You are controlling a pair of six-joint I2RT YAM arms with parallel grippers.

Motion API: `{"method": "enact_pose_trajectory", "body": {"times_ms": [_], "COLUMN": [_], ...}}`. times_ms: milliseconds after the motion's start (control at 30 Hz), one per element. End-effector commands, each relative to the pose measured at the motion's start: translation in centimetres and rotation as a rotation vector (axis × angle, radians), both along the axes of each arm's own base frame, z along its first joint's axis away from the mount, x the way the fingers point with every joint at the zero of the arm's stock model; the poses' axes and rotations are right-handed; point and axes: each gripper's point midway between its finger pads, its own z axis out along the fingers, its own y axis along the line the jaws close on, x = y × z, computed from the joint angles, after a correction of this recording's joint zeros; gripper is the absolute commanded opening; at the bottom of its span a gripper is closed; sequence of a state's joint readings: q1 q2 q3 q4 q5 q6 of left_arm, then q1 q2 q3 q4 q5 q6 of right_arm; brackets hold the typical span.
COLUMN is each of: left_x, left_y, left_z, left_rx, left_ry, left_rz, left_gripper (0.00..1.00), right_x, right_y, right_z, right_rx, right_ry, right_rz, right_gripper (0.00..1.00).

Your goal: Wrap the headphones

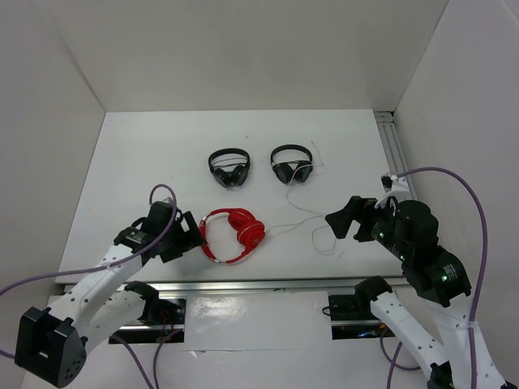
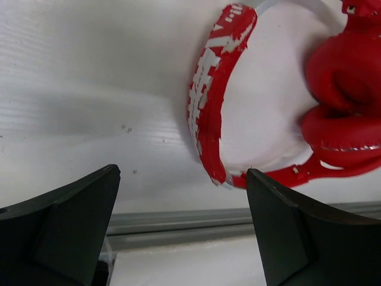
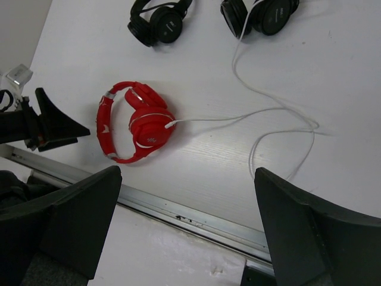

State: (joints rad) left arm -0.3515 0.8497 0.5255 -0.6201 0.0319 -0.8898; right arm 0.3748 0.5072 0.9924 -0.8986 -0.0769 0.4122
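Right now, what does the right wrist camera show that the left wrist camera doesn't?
Only the right wrist view: two black headphones at the far side, and the white cable trailing from the red cup across the table. Only the left wrist view: a close-up of the headband, its red coating flaked to white patches. Both: the red headphones, the metal rail at the table edge, and open fingers flanking the frame.

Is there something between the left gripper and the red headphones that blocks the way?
Nothing visible does. The open left gripper sits beside the headband of the red headphones, with only bare table between them. The black headphones lie farther back.
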Motion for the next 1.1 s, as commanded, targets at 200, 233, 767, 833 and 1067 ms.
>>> {"method": "enact_pose_trajectory", "body": {"times_ms": [200, 233, 767, 833, 1067], "left_x": [3.7, 3.6, 2.3, 1.9, 2.2], "left_y": [-0.3, -0.4, -0.6, -0.8, -0.9], "left_z": [-1.8, -2.1, -5.8, -6.2, -6.0], "left_rx": [0.159, 0.173, 0.361, 0.352, 0.361], "left_ry": [-0.058, -0.048, 0.059, 0.066, 0.052], "left_rz": [0.059, 0.065, 0.132, 0.127, 0.092], "left_gripper": [1.00, 1.00, 0.46, 0.42, 0.00], "right_x": [0.6, 0.6, -0.2, -0.1, -0.9], "right_y": [1.4, 1.4, 1.1, 1.0, 1.8], "right_z": [0.7, 0.7, 0.9, 0.9, 1.4], "right_rx": [0.050, 0.050, 0.045, 0.042, 0.076], "right_ry": [-0.051, -0.051, -0.063, -0.064, -0.091], "right_rz": [0.057, 0.057, 0.061, 0.052, 0.113], "right_gripper": [1.00, 1.00, 1.00, 1.00, 1.00]}}
